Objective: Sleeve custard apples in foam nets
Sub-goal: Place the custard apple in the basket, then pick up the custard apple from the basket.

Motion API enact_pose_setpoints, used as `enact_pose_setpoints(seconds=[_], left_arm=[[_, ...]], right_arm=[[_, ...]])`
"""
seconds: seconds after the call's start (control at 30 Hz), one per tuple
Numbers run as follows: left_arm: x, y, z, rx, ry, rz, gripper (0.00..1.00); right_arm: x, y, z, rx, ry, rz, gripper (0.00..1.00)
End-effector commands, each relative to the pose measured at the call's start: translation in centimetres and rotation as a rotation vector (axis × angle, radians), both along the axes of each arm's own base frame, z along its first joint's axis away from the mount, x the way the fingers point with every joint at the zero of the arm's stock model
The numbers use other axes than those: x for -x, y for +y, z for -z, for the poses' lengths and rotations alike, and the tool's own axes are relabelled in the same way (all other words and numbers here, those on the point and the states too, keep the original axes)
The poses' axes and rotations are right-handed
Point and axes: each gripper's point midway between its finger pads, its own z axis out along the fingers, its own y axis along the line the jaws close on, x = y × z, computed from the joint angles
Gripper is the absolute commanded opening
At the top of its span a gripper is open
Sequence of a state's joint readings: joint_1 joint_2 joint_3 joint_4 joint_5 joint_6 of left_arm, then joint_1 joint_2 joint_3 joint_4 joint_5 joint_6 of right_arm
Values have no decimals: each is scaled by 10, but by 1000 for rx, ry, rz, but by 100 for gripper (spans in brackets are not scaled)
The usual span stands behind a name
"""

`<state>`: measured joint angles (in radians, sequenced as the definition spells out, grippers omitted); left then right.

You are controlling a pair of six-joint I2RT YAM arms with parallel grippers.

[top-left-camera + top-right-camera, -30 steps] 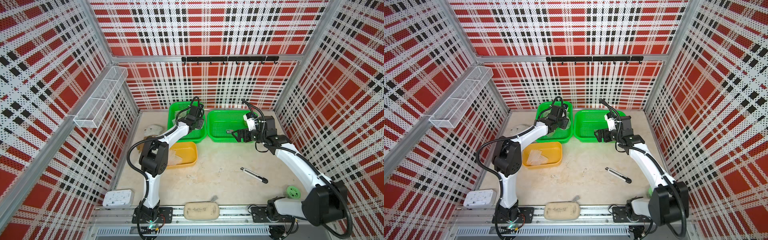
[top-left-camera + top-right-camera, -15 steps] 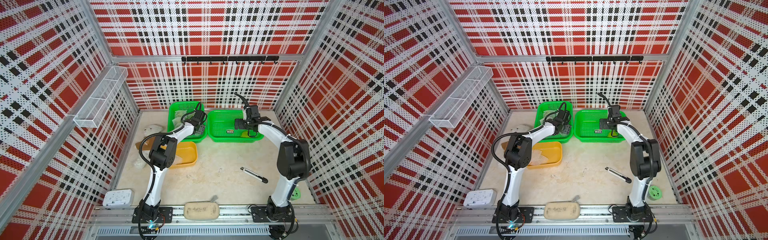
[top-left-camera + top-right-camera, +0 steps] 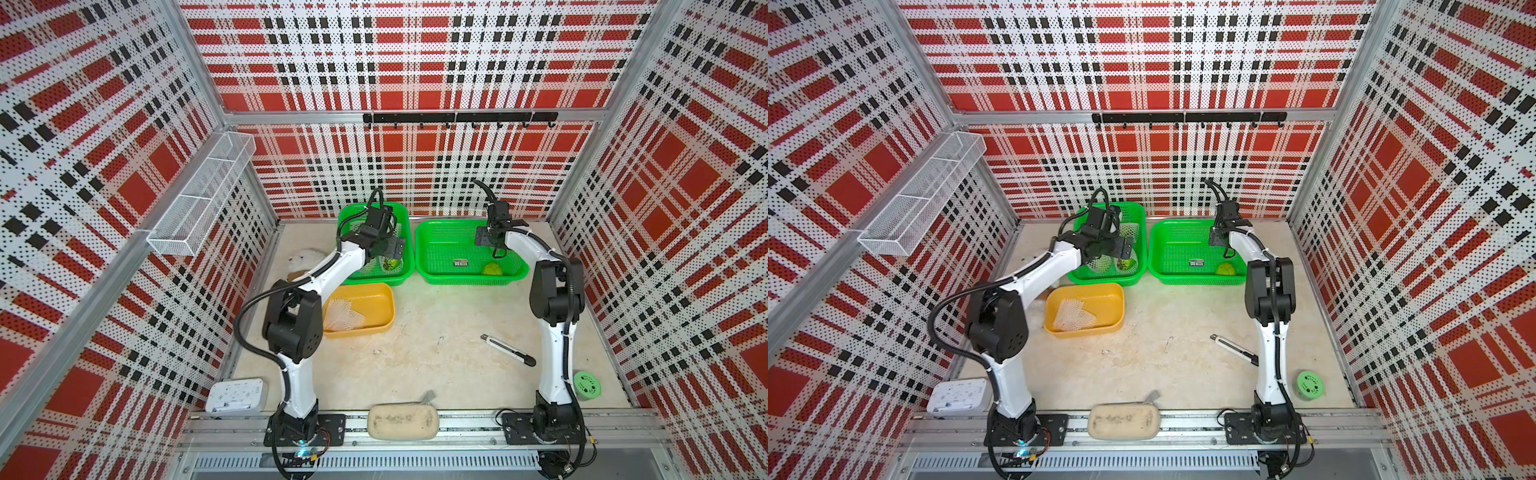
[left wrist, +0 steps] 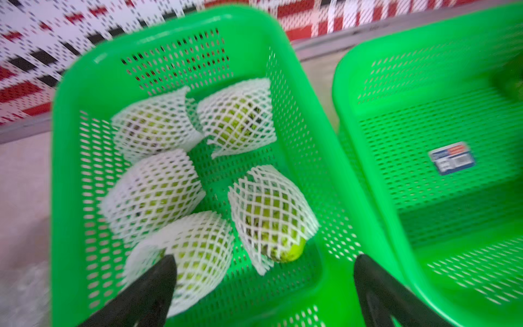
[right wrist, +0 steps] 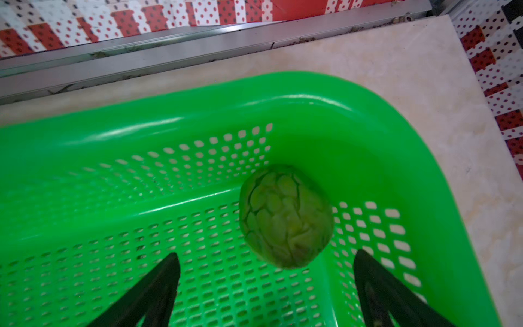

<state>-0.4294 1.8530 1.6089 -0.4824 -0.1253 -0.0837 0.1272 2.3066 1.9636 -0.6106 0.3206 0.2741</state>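
We see perforated red, white and black plaid walls [image 3: 415, 62] on the left, far and right sides, around a pale beige floor [image 3: 436, 345]. A white wire shelf [image 3: 199, 203] hangs on the left; a black hook rail [image 3: 457, 117] spans the far wall.

The right arm, earlier stretched low at near right, now stands folded upright; the right gripper [image 5: 266, 253] sits farther back over the right basket [image 3: 457, 279], exposing one bare custard apple [image 3: 492, 269].

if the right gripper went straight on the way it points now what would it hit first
Most likely the bare custard apple: in the right wrist view it lies ahead of the open right gripper, about in line with its gap. Depth is unclear, so the green basket floor might come first.
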Motion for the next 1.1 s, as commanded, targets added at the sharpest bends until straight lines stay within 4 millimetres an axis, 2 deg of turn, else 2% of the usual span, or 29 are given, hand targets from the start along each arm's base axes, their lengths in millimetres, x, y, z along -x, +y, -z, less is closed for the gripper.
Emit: enact_pose_setpoints(seconds=[0.0,0.1,0.23,0.33,0.53,0.7,0.8,0.93,1.07], left_arm=[[24,-6,-21,80,-7,30,99],[46,-7,-29,97,-5,60,99],[75,-3,-27,110,14,76,99],[99,4,-13,125,65,67,100],[142,11,15,165,140,51,99],[164,14,30,182,183,52,99],[173,18,33,173,187,50,99],[179,35,37,175,197,-22,99],[178,60,41,173,207,-121,99]], right_arm=[[-9,-10,7,22,4,53,96],[-23,-10,7,28,5,39,95],[-35,-9,8,-3,-6,26,93],[-40,-9,16,-44,31,14,92],[-44,-2,23,-90,56,-27,83],[-42,1,27,-91,73,-48,77],[-41,1,28,-83,78,-61,66],[-43,21,19,-93,45,-147,51],[-43,61,-19,-116,-91,-314,42]])
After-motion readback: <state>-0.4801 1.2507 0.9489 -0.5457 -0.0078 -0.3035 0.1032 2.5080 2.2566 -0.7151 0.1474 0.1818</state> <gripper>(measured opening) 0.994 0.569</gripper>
